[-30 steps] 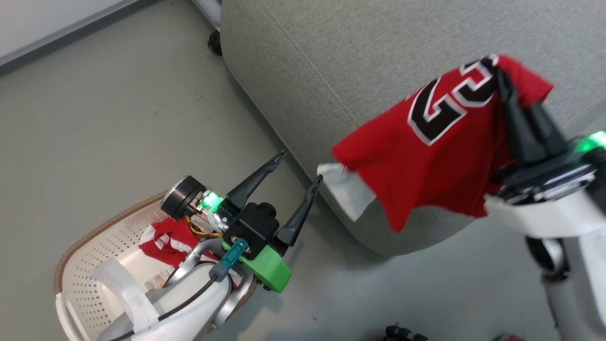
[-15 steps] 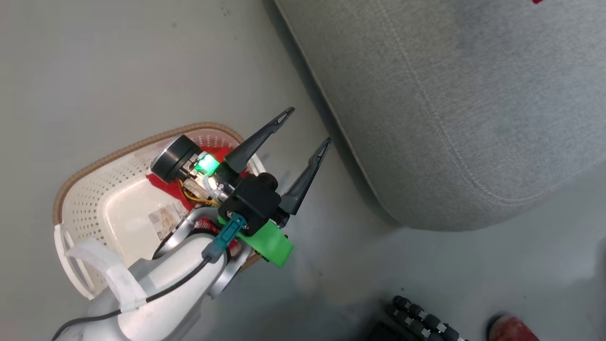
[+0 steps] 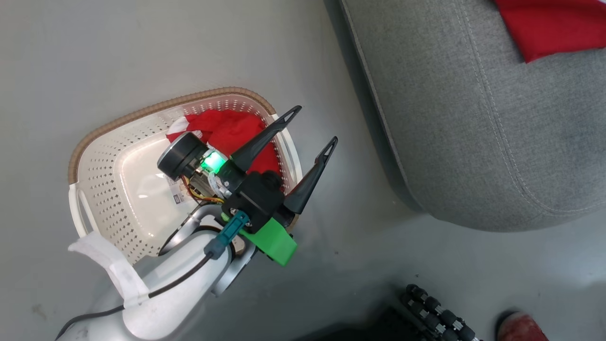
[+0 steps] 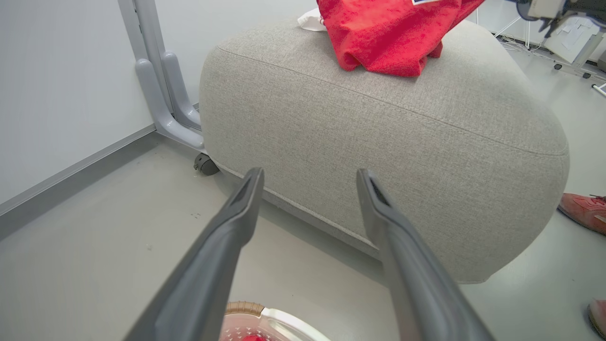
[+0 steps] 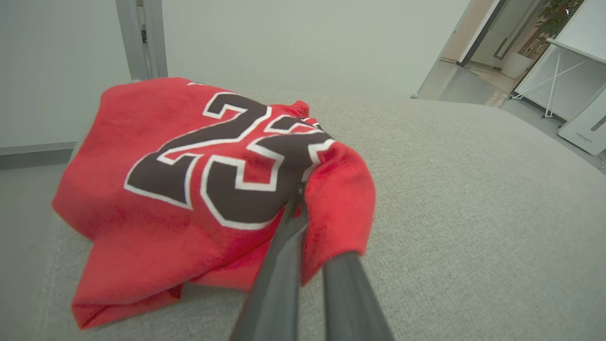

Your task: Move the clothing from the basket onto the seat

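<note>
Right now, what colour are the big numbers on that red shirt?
Black with white outlines on the jersey; the right wrist view shows it best.

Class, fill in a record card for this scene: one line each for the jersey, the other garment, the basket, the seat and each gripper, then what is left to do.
jersey: red with black-and-white numerals, lying on the seat
other garment: red with white trim, bunched inside the basket
basket: cream with a brown rim, on the floor beside the seat
seat: grey cushion, jersey on top
left gripper: open, empty, above the basket's rim
right gripper: shut on a fold of the jersey
left to do: one garment not yet moved
</note>
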Robot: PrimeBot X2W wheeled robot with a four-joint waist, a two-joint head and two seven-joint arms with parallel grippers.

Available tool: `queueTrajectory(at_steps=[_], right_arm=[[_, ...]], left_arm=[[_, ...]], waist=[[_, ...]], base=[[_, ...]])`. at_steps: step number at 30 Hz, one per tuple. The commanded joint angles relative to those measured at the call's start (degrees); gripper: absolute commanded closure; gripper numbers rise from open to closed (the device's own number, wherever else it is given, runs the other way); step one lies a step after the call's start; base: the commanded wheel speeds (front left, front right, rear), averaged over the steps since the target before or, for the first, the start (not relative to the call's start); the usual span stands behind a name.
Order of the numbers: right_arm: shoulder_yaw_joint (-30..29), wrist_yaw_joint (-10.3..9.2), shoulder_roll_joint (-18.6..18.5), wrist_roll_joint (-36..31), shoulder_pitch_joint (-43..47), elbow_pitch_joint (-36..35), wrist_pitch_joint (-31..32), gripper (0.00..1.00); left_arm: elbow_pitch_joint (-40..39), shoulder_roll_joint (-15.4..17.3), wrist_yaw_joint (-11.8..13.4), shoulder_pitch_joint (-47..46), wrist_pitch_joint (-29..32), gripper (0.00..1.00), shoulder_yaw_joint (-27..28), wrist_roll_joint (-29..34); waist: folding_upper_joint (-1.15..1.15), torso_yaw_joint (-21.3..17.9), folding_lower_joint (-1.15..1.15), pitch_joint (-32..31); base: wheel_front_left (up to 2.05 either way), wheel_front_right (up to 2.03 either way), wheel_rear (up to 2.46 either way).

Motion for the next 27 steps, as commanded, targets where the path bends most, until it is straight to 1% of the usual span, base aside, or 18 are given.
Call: queueTrajectory(at_steps=[1,2,3,6,8,13,16,20,24,27], right_arm=[[-1.5,-0.08,0.8,0.2,2.2,0.4,-0.2,0.93],[-2.6,-0.08,1.8,0.1,3.8,0.7,-0.2,0.53],[-3.4,-0.08,2.6,-0.2,5.2,0.8,-0.2,0.0],[-6.0,-0.08,5.5,-1.5,10.0,-0.1,-0.2,0.0],[-6.7,-0.08,6.8,-2.1,12.7,-1.0,-0.2,0.0],[-4.6,-0.08,10.8,-4.3,19.2,-4.5,-0.2,0.0],[-1.3,-0.08,12.9,-5.6,22.1,-6.7,-0.2,0.0],[4.1,-0.08,14.1,-7.2,25.0,-9.1,-0.2,0.0],[10.1,-0.08,14.9,-8.4,27.0,-10.4,-0.2,0.0],[14.0,-0.08,14.8,-8.7,27.6,-10.8,-0.2,0.0]], left_arm=[[0.2,0.0,-0.2,0.4,-0.4,0.0,0.3,-0.5],[0.3,0.0,0.1,0.8,-0.7,0.0,0.5,-0.8],[0.4,-0.1,0.2,1.1,-0.9,0.0,0.5,-1.0],[1.0,-0.4,0.6,1.9,-1.8,0.0,0.8,-1.9],[1.5,-0.5,0.7,2.6,-2.3,0.0,0.8,-2.2],[3.2,-1.1,1.8,4.4,-3.8,0.0,0.9,-2.8],[4.1,-1.8,2.2,6.0,-4.9,0.0,1.3,-3.7],[5.5,-3.0,3.0,8.4,-6.1,0.0,2.0,-4.6],[7.1,-4.8,4.3,11.8,-6.7,0.0,3.9,-5.6],[6.5,-6.2,4.8,14.7,-6.7,0.0,6.5,-4.8]], waist=[[0.61,-0.2,-0.01,-0.7],[0.61,-0.5,-0.01,-1.1],[0.61,-0.6,-0.01,-1.5],[0.61,-1.4,-0.01,-3.2],[0.61,-1.8,-0.01,-4.6],[0.61,-2.5,-0.01,-9.1],[0.61,-2.2,-0.01,-12.0],[0.61,-0.5,-0.01,-16.2],[0.61,2.6,-0.01,-20.7],[0.61,5.8,-0.01,-23.9]], base=[[0.0,0.0,0.0],[0.0,0.0,0.0],[0.0,0.0,0.0],[0.0,0.0,0.0],[0.0,0.0,0.0],[0.0,0.0,0.0],[0.0,0.0,0.0],[0.0,0.0,0.0],[0.0,0.0,0.0],[0.0,0.0,0.0]])
